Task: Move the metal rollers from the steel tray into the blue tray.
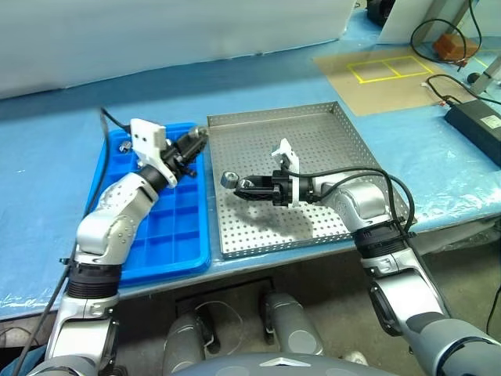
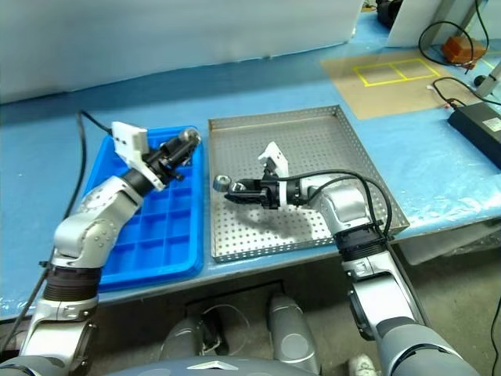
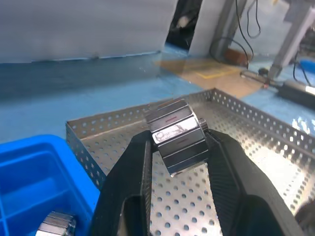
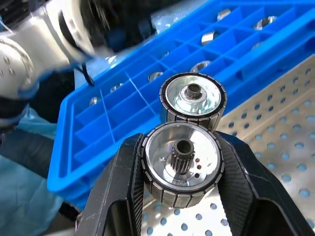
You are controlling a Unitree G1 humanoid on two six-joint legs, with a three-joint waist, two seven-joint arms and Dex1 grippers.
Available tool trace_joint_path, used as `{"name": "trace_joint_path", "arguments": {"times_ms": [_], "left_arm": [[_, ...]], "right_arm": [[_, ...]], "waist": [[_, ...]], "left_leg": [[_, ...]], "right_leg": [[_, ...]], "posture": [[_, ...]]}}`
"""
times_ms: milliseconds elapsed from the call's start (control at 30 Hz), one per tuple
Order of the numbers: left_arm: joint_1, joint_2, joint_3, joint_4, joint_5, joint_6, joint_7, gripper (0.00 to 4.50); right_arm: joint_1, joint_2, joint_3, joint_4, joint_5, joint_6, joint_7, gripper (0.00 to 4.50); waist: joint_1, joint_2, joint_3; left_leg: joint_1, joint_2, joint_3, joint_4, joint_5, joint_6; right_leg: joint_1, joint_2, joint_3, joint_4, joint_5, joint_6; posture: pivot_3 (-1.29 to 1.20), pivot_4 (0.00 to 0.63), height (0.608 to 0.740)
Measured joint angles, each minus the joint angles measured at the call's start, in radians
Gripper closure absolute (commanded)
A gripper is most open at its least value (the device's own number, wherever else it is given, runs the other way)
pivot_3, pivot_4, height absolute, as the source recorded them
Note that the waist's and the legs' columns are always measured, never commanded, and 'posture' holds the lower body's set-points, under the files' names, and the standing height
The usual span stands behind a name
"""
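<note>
Right wrist view: right gripper (image 4: 179,196) pinches one roller (image 4: 180,169); the second roller (image 4: 193,97) above it may fall beside the blue tray (image 4: 103,132). Left gripper (image 3: 177,162) clamps a third roller (image 3: 178,135).

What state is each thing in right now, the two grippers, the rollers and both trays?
Left gripper: shut on a roller, above the trays' shared edge.
Right gripper: shut on one roller, a second clinging to its side beyond the fingertips, over the steel tray.
Blue tray: several compartments hold rollers, others empty.
Steel tray: no loose rollers visible.
</note>
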Motion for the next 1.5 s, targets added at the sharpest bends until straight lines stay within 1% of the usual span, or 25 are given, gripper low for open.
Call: {"name": "trace_joint_path", "arguments": {"times_ms": [100,167,367,500,667,767,833,867,1000,1200,1367,1433,1500], "left_arm": [[-0.016,-0.027,-0.060,0.104,0.083,-0.025,-0.042,3.26],[-0.044,-0.040,-0.078,0.177,0.129,-0.046,-0.062,3.26],[-0.145,-0.083,-0.037,0.367,0.190,-0.115,-0.068,3.26],[-0.186,-0.116,-0.037,0.423,0.216,-0.146,-0.111,3.26],[-0.207,-0.177,-0.092,0.446,0.236,-0.132,-0.194,3.26],[-0.230,-0.188,-0.101,0.486,0.261,-0.121,-0.201,3.26],[-0.232,-0.193,-0.102,0.514,0.279,-0.114,-0.200,2.55],[-0.241,-0.193,-0.099,0.527,0.285,-0.113,-0.197,2.36],[-0.247,-0.186,-0.104,0.528,0.313,-0.091,-0.208,1.03],[-0.227,-0.168,-0.113,0.464,0.336,-0.041,-0.227,1.03],[-0.195,-0.149,-0.056,0.307,0.240,0.059,-0.271,1.03],[-0.175,-0.141,-0.040,0.273,0.221,0.060,-0.287,1.03],[-0.154,-0.123,-0.047,0.251,0.239,0.013,-0.303,1.03]], "right_arm": [[-0.005,-0.009,-0.015,0.001,0.000,-0.003,-0.009,2.86],[-0.004,-0.040,-0.020,-0.002,-0.008,-0.019,-0.012,2.86],[0.025,-0.119,-0.120,-0.058,0.019,0.007,-0.043,2.86],[0.069,-0.104,-0.133,-0.092,0.025,0.029,-0.080,2.86],[0.088,-0.063,-0.123,-0.152,0.049,0.043,-0.117,2.86],[0.103,-0.054,-0.119,-0.166,0.052,0.050,-0.134,2.86],[0.113,-0.053,-0.119,-0.170,0.052,0.051,-0.144,2.86],[0.117,-0.055,-0.119,-0.170,0.052,0.051,-0.149,2.86],[0.119,-0.049,-0.118,-0.170,0.053,0.050,-0.155,2.86],[0.119,-0.037,-0.115,-0.170,0.054,0.050,-0.158,2.86],[0.113,-0.036,-0.117,-0.170,0.059,0.041,-0.156,2.86],[0.105,-0.036,-0.118,-0.172,0.069,0.034,-0.150,2.86],[0.103,-0.035,-0.112,-0.172,0.070,0.030,-0.146,2.86]], "waist": [[0.000,0.000,0.000],[0.000,0.000,0.000],[-0.004,0.000,0.000],[-0.011,0.000,0.000],[-0.016,0.000,0.000],[-0.029,0.000,0.000],[-0.036,0.000,0.000],[-0.038,0.002,-0.001],[-0.053,0.002,-0.001],[-0.061,0.002,-0.001],[-0.061,0.002,-0.001],[-0.061,0.002,-0.001],[-0.060,0.002,-0.001]], "left_leg": [[0.000,0.000,0.000,0.000,0.000,0.000],[-0.001,0.000,0.000,0.000,0.000,0.001],[-0.002,0.000,0.000,0.000,0.000,0.002],[-0.002,0.000,0.000,0.000,0.000,0.002],[-0.001,-0.001,0.000,0.000,0.000,0.003],[-0.001,-0.001,0.000,0.000,0.000,0.003],[-0.001,-0.001,0.000,0.000,0.000,0.003],[-0.001,-0.001,0.000,0.000,0.000,0.003],[-0.001,-0.001,-0.001,0.000,0.000,0.002],[-0.004,-0.001,-0.001,0.000,0.000,0.003],[-0.009,-0.001,-0.001,0.000,0.000,0.004],[-0.009,-0.001,-0.001,0.000,0.000,0.004],[-0.009,0.000,-0.001,0.000,0.000,0.004]], "right_leg": [[0.000,0.000,0.000,0.000,0.000,0.000],[-0.001,0.000,0.000,0.000,0.000,0.000],[-0.001,0.000,0.000,-0.001,0.000,0.000],[-0.001,0.000,0.000,-0.001,0.000,0.000],[0.000,0.000,-0.001,-0.002,0.000,0.000],[0.000,0.000,-0.001,-0.002,0.000,0.000],[0.000,0.000,-0.001,-0.002,0.000,0.000],[0.000,0.000,-0.001,-0.002,0.000,0.000],[0.002,0.000,-0.003,-0.002,0.000,0.000],[-0.001,-0.001,-0.004,-0.004,0.000,0.000],[-0.005,-0.001,-0.005,-0.003,0.000,0.000],[-0.005,-0.001,-0.005,-0.003,0.000,0.000],[-0.005,-0.001,-0.005,-0.003,0.000,0.000]], "posture": [[-0.62,0.150,0.740],[-0.64,0.150,0.740],[-0.68,0.150,0.740],[-0.71,0.150,0.740],[-0.72,0.150,0.740],[-0.72,0.150,0.740],[-0.72,0.150,0.740],[-0.72,0.150,0.740],[-0.72,0.150,0.740],[-0.71,0.150,0.740],[-0.70,0.150,0.740],[-0.70,0.150,0.740],[-0.69,0.150,0.740]]}}
